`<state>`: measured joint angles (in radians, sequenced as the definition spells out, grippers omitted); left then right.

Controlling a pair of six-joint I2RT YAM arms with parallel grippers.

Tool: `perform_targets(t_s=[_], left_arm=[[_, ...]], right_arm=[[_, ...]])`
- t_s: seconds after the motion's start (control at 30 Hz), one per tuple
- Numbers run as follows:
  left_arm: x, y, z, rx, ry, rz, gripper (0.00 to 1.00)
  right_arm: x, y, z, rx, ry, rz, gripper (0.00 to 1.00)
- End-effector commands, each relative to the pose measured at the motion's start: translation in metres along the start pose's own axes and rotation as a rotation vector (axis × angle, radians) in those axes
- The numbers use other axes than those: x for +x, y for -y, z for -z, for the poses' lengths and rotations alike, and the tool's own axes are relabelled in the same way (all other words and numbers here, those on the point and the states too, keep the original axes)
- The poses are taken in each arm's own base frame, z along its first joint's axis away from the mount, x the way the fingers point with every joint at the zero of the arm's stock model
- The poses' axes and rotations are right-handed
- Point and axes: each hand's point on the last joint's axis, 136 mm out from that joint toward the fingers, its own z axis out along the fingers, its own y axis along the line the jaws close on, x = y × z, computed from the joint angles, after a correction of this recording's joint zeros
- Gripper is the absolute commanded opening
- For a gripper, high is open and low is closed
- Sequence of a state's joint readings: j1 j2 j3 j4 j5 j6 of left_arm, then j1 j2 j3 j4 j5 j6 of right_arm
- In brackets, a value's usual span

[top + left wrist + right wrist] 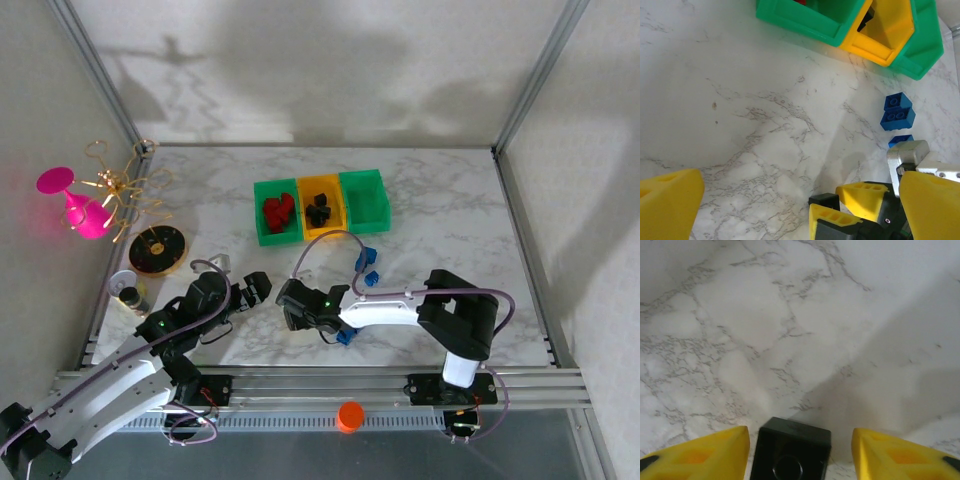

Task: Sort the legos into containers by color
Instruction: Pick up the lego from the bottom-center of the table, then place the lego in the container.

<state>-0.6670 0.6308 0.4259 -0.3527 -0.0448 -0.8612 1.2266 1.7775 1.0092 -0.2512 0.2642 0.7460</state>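
Desk (440, 215): white marble pattern, with the three joined containers (362, 222) standing in a row toward its far side.

Left green bin (262, 200): holds the red bricks (277, 211).
Middle yellow bin (331, 184): holds several black bricks (318, 211).
Right green bin (365, 198): no brick seen inside from above.

Loose pieces: a few blue bricks (365, 255) lie on the desk just in front of the containers. The left wrist view shows them well apart from the bins, two of them close together. One more blue brick (346, 337) lies at the near edge of the right arm.

Right gripper (800, 435): low over the desk at centre front, jaws open. A single black brick (790, 447) sits between its yellow fingers (905, 452). There is a clear gap on one side. On the other side the finger is closer, but a small gap still shows.

Left gripper (802, 180): just beside the right gripper, jaws spread wide with nothing held.

Other items: a round black-and-gold dish (158, 250), a pink goblet (80, 210) and a gold wire ornament (115, 185) stand at the left side. An orange cap (349, 415) rests on the front rail.
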Motion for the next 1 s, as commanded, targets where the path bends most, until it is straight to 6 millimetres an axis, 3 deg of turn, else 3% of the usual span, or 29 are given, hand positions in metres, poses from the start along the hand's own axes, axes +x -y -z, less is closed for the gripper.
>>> perform_targets(t_s=[0.0, 0.33, 0.5, 0.7, 0.97], left_arm=[[0.002, -0.004, -0.001, -0.016, 0.002, -0.007, 1.0], [0.001, -0.002, -0.002, -0.008, 0.003, -0.007, 1.0], [-0.002, 0.005, -0.004, 0.001, 0.003, -0.018, 1.0], [-0.01, 0.016, -0.009, 0.002, 0.012, -0.038, 1.0], [-0.03, 0.033, -0.016, 0.006, 0.07, -0.027, 1.0]], right_arm=[[0.002, -0.006, -0.002, 0.003, -0.012, 0.025, 0.51], [-0.005, -0.009, 0.005, -0.011, 0.008, 0.04, 0.31], [-0.022, -0.007, 0.021, -0.001, 0.058, 0.049, 0.31], [-0.063, 0.012, 0.039, 0.019, 0.139, 0.038, 0.31], [-0.152, 0.052, 0.058, 0.067, 0.297, -0.004, 0.32]])
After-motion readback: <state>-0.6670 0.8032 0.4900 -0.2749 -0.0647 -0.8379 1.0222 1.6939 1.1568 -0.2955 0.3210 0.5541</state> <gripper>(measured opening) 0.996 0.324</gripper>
